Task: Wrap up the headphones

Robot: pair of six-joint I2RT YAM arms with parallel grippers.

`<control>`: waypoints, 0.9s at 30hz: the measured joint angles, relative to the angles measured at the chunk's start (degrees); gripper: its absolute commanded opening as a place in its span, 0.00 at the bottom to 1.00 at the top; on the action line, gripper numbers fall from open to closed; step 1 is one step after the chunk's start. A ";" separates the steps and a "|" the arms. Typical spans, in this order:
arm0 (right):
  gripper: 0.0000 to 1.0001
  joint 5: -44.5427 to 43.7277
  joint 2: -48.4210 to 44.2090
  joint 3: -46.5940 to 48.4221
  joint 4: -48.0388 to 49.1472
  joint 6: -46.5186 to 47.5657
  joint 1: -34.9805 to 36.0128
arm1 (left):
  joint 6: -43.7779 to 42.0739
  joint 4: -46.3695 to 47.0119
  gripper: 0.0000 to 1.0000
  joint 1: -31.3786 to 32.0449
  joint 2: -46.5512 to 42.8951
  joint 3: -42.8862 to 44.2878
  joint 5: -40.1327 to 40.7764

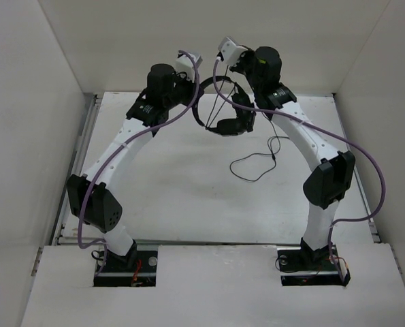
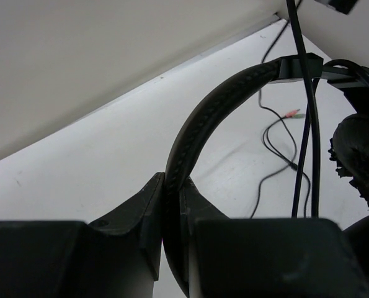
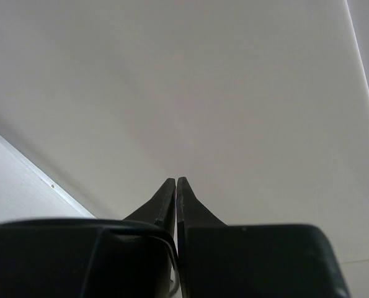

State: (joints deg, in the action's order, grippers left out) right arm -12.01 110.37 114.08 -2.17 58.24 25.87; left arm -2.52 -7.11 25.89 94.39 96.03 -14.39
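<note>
The black headphones hang in the air over the far middle of the table. My left gripper is shut on the headband, which runs up from between its fingertips. A worn earcup hangs at the right. My right gripper is raised above the headphones, points at the back wall and is shut on the thin black cable. Taut cable strands cross the headband. The rest of the cable lies looped on the table, ending in coloured plugs.
White walls close in the table at the back, left and right. Thick purple robot cables arc beside both arms. A raised white shelf runs along the near edge around the arm bases.
</note>
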 measured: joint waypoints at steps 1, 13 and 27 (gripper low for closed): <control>0.10 0.02 0.02 0.00 0.00 -0.31 -0.02 | 0.04 -0.24 0.00 0.00 0.00 0.00 -0.83; 0.04 1.49 0.02 0.20 -0.72 -5.95 -1.86 | 1.57 -0.63 0.00 -1.49 0.00 0.00 -3.21; 0.04 2.05 0.02 0.24 -0.92 -9.05 -2.45 | 2.45 -0.92 0.00 -2.38 0.00 0.87 -3.21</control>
State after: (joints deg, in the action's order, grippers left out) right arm -9.96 110.39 114.32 -3.09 49.19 23.42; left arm -0.08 -8.03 23.51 94.39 96.90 -17.61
